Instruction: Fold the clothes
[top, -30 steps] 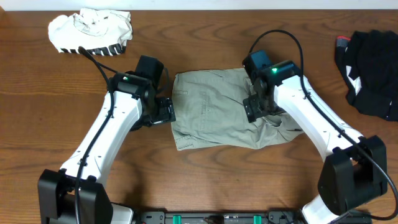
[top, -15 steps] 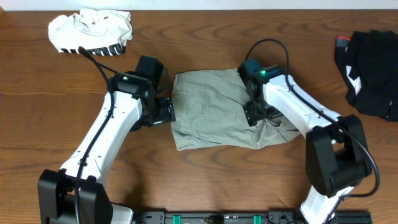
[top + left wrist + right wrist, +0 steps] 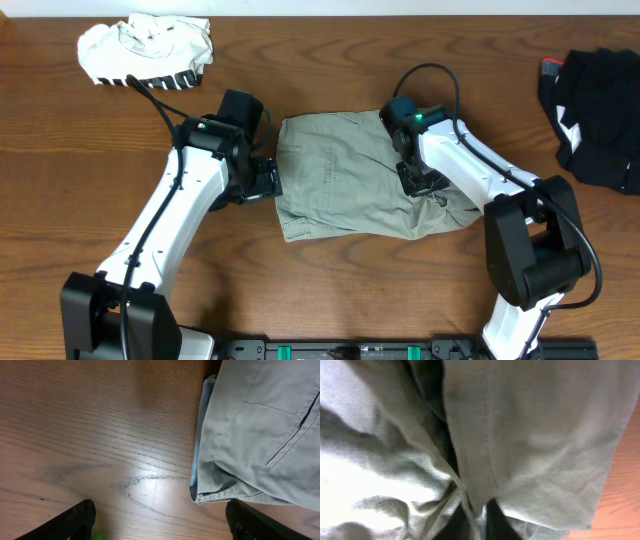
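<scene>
The khaki-grey shorts-like garment (image 3: 340, 185) lies flat and partly folded in the middle of the table, with its right end rumpled. My right gripper (image 3: 424, 184) presses down on that rumpled end. In the right wrist view it (image 3: 475, 521) is shut on a pinched ridge of the khaki cloth (image 3: 530, 425), and the dark fingers (image 3: 451, 527) show on either side of the ridge. My left gripper (image 3: 268, 180) hovers beside the garment's left edge. It (image 3: 160, 522) is open over bare wood, and the garment's hem (image 3: 215, 492) lies just ahead of its right finger (image 3: 247, 521).
A white garment with black stripes (image 3: 145, 50) is bunched at the back left corner. A black garment (image 3: 600, 100) lies at the right edge. A black cable (image 3: 150, 95) runs from the left arm toward the white garment.
My right gripper has shifted a little over the garment's right end and shut on a fold of cloth. The right arm has swung inward. The left arm has not moved.
</scene>
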